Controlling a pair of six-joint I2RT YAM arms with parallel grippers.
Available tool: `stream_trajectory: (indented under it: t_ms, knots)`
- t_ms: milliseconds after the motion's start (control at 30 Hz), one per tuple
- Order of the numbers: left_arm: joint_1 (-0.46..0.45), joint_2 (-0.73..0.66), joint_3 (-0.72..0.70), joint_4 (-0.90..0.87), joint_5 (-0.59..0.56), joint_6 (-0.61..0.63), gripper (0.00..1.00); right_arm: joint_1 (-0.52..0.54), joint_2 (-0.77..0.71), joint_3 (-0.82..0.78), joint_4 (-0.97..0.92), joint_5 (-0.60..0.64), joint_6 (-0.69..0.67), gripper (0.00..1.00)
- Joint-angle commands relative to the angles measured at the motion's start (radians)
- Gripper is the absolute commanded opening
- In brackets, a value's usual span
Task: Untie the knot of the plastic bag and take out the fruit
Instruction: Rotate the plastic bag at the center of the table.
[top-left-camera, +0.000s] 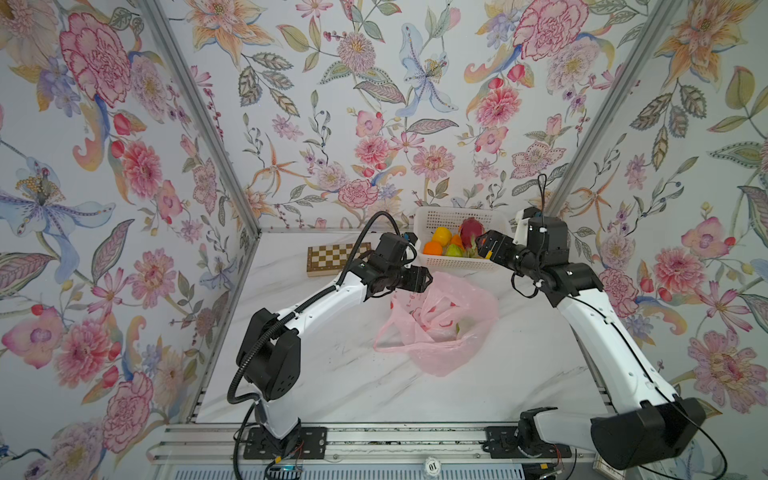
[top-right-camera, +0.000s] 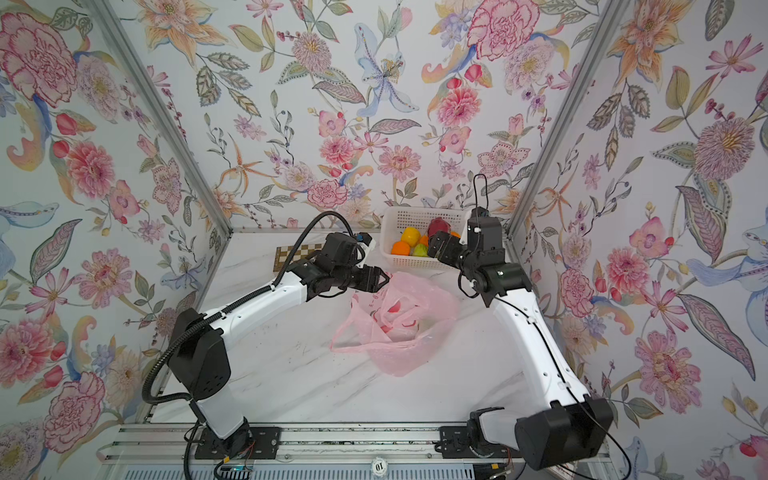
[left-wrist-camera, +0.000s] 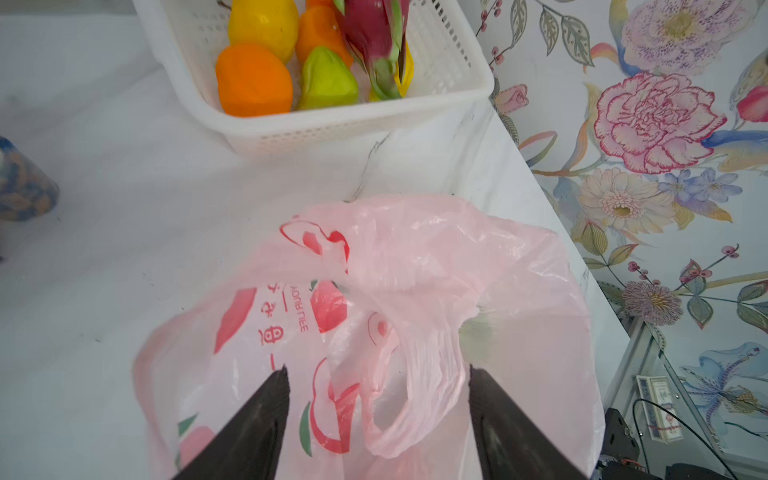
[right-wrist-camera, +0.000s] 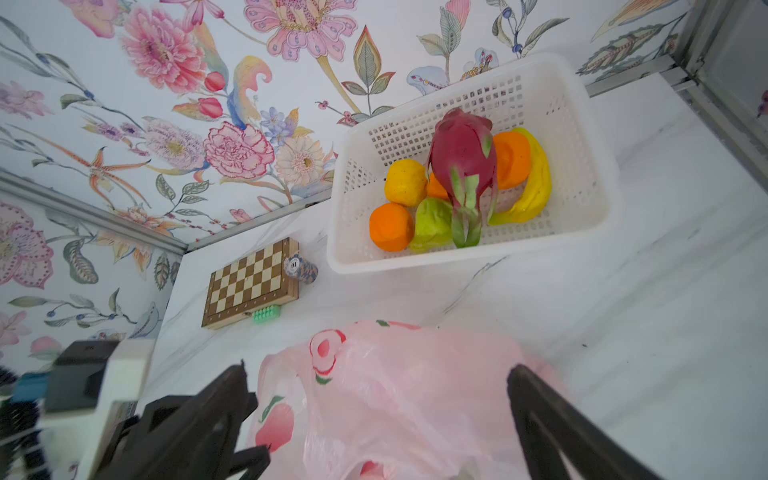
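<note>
Enclosure: floral wallpaper (top-left-camera: 104, 166) covered the left, back and right walls, with aluminium posts (top-left-camera: 203, 116) at the two back corners. The working surface was a white marble-patterned table (top-left-camera: 332, 374); an aluminium rail (top-left-camera: 395, 440) along its near edge carried both arm bases. At the far left a chessboard (top-left-camera: 332, 258) lay near the back wall, with a stack of poker chips (right-wrist-camera: 300, 268) at its corner nearer the basket. The left gripper (top-left-camera: 428, 279) hung over the bag's far-left rim with its jaws well apart. In the wrist view, film and one loop handle (left-wrist-camera: 415, 374) lay between the fingers (left-wrist-camera: 257, 424), not pinched. The plastic bag (top-left-camera: 440, 328) lay slumped at mid-table, mouth open upward, the other loop handle (top-left-camera: 384, 336) spread on the marble to its left. A pale green shape (left-wrist-camera: 473, 328) showed through the film; it could not be identified. Behind the bag, toward the back right corner, the white perforated basket (top-left-camera: 453, 262) held the fruit: orange ones (top-left-camera: 433, 248), a yellow one (top-left-camera: 441, 235), a green one (top-left-camera: 453, 250) and a dragon fruit (top-left-camera: 471, 230), plus a banana (right-wrist-camera: 536, 187). The right gripper (top-left-camera: 479, 246) hovered at the basket's near right rim, jaws spread wide, holding nothing.
</note>
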Motion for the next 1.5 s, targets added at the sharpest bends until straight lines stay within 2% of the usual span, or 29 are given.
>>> stream_trajectory:
  t_ms: [0,100,233,333,433,500,600,733,900,1167,1233,1267,1300,1367,1467]
  knots:
    - [-0.036,0.014,-0.045,0.021,-0.004,-0.068,0.78,0.028,-0.109,-0.106,0.002,0.046,0.012,0.99]
    - [-0.057,0.048,-0.070,0.068,0.035,-0.109,0.84,0.042,-0.204,-0.190,-0.030,0.061,0.054,0.99]
    - [-0.093,0.075,-0.075,0.076,-0.021,-0.080,0.82,0.072,-0.302,-0.270,-0.028,0.067,0.093,0.99]
    - [-0.100,0.083,-0.073,0.098,-0.051,-0.086,0.69,0.102,-0.352,-0.314,-0.023,0.063,0.102,0.99]
    - [-0.098,0.085,-0.049,0.136,-0.026,-0.152,0.46,0.140,-0.386,-0.352,-0.016,0.054,0.082,0.98]
    - [-0.091,0.085,-0.018,0.155,0.013,-0.244,0.29,0.178,-0.413,-0.389,0.002,0.050,0.053,0.96]
    - [-0.090,0.065,0.019,0.182,0.023,-0.360,0.19,0.240,-0.450,-0.450,0.052,0.064,-0.003,0.93]
    - [-0.090,0.028,0.051,0.208,0.002,-0.471,0.15,0.347,-0.475,-0.530,0.164,0.093,-0.099,0.94]
    - [-0.090,0.006,0.084,0.223,0.017,-0.589,0.16,0.455,-0.399,-0.581,0.325,0.108,-0.197,0.99]
    - [-0.095,-0.052,0.063,0.326,0.006,-0.763,0.16,0.491,-0.177,-0.620,0.629,0.172,-0.099,0.98]
    - [-0.097,-0.070,0.052,0.336,-0.001,-0.782,0.16,0.495,-0.134,-0.620,0.700,0.185,-0.060,0.93]
    - [-0.098,-0.081,0.043,0.335,-0.008,-0.788,0.16,0.498,-0.117,-0.611,0.720,0.183,-0.049,0.86]
    - [-0.098,-0.091,0.033,0.333,-0.016,-0.792,0.16,0.500,-0.104,-0.603,0.730,0.177,-0.043,0.77]
    - [-0.098,-0.122,0.009,0.323,-0.043,-0.794,0.16,0.501,-0.094,-0.594,0.738,0.176,-0.027,0.55]
    - [-0.098,-0.173,-0.004,0.253,-0.112,-0.739,0.16,0.502,-0.128,-0.590,0.687,0.195,-0.023,0.33]
